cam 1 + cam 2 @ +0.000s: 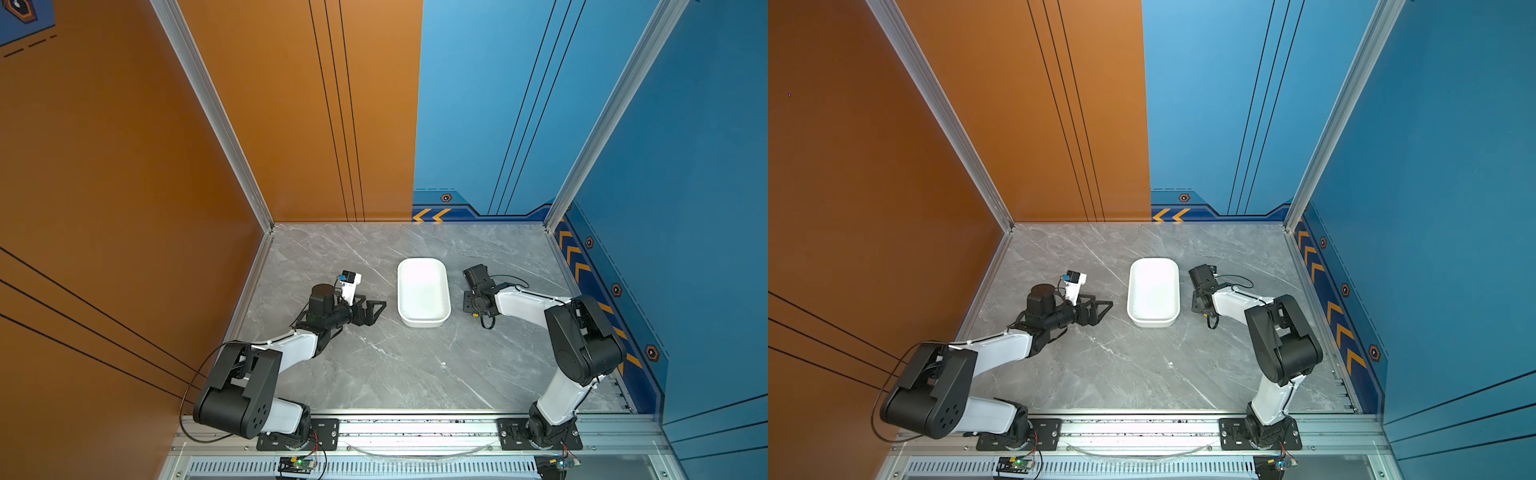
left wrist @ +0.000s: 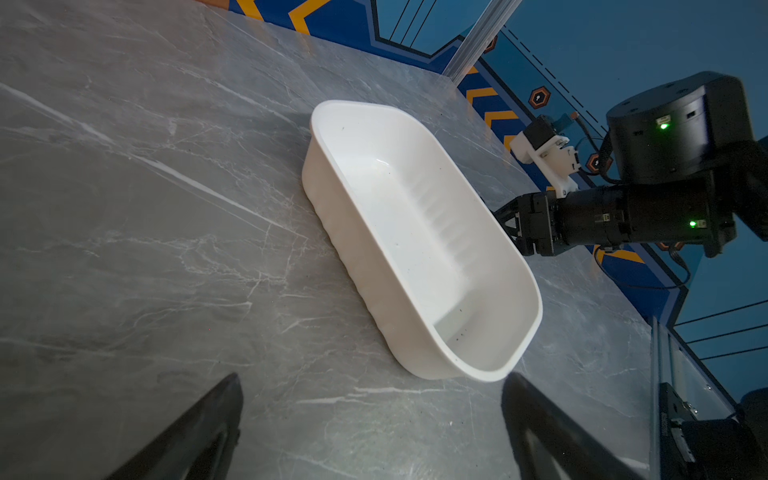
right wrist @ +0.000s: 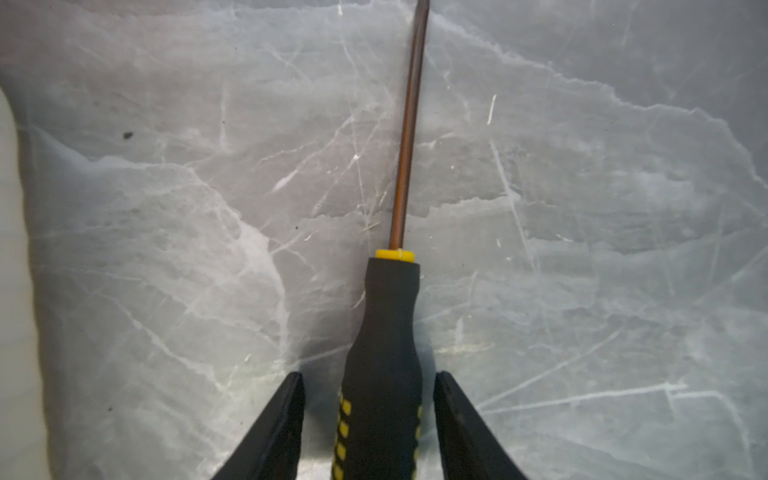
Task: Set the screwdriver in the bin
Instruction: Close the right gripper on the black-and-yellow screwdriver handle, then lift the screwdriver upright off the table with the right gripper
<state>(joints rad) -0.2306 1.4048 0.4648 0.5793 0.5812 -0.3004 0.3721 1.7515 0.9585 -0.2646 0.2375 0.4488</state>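
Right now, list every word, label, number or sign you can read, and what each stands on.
No words or numbers can be read.
Sign: orange chevron arrows, on the dark blue wall band.
Sign: hexagon emblems, same band; nothing legible inside.
Pale marking on black block: too blurred.

screwdriver (image 3: 384, 332) handle end cropped, tip cropped
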